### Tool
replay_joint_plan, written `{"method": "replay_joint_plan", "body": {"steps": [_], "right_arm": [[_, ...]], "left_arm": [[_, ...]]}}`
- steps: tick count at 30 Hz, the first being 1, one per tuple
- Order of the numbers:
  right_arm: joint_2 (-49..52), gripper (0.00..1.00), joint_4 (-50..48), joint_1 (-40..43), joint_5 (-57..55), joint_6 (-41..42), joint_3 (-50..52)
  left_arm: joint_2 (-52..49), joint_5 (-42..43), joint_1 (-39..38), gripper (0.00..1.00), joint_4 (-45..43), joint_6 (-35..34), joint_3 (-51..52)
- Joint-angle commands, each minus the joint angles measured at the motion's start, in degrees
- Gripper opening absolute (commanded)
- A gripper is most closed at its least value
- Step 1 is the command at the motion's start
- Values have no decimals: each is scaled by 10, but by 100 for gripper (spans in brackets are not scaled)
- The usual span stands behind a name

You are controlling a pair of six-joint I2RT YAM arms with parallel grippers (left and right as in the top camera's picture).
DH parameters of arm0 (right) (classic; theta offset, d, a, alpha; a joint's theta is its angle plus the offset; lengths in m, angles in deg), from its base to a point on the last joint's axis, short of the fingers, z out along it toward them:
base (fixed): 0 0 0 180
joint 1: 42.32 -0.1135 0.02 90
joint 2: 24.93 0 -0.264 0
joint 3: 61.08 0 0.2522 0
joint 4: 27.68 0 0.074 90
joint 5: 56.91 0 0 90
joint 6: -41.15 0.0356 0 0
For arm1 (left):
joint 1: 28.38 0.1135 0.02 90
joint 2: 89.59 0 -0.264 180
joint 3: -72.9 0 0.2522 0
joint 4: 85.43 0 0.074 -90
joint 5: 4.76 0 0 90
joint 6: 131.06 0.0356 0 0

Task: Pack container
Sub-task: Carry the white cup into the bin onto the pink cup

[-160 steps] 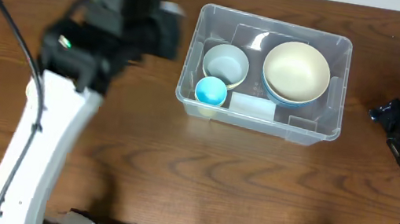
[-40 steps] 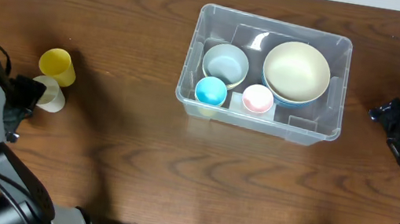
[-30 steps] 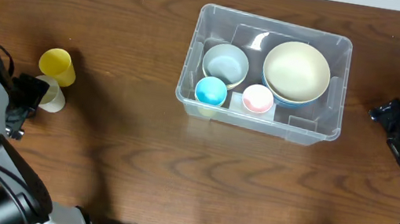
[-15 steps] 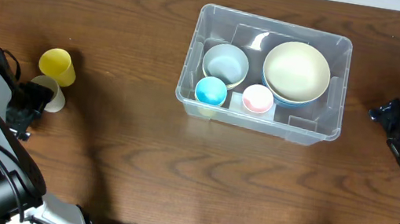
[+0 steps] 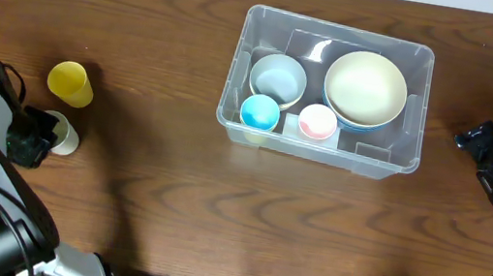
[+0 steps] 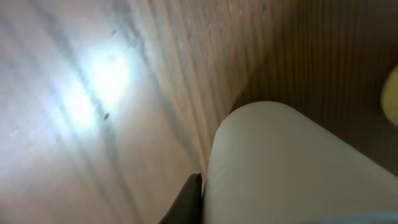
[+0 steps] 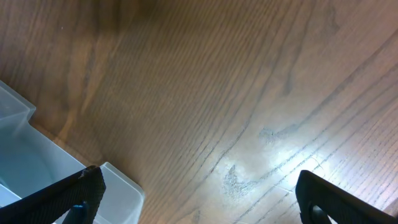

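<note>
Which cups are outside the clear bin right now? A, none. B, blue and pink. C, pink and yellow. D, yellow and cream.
D: the yellow cup and the cream cup stand left of the container, while the blue cup and the pink cup are inside it.

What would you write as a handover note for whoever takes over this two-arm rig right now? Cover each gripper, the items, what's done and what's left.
Left gripper: at the cream cup near the table's left edge, one finger against it. The jaws are closed.
Right gripper: open, empty, right of the container.
Done: the container holds a grey-blue bowl, a cream bowl, a blue cup and a pink cup.
Left: the cream cup and the yellow cup are on the table, not yet packed.
</note>
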Motion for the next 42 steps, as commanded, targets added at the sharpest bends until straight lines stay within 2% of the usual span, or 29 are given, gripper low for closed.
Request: {"method": "replay_joint_plan", "body": {"steps": [1,7,10,14,19,24,30,36,42], "right_arm": [[0,99,-1,2,-4,8,2],[0,99,-1,2,-4,8,2],[0,99,-1,2,-4,8,2],[0,99,-1,2,-4,8,2],[0,99,-1,2,-4,8,2],[0,99,-1,2,-4,8,2],[0,99,-1,2,-4,8,2],[0,99,-1,2,-4,8,2],[0,99,-1,2,-4,8,2]], "left_arm": [[62,-3,0,6,27,9,-49],[189,-2,0,6,96,17,-112],[263,48,-10,6,110,42,-146],[351,144,-66,6,61,69,-160],[398,147,-194,6,-12,68,-160],[372,145,-364,6,-78,106,-160],[278,128,-533,6,-126,147,-160],[167,54,-640,6,-166,181,-161],[76,23,-692,6,-203,197,-161]]}}
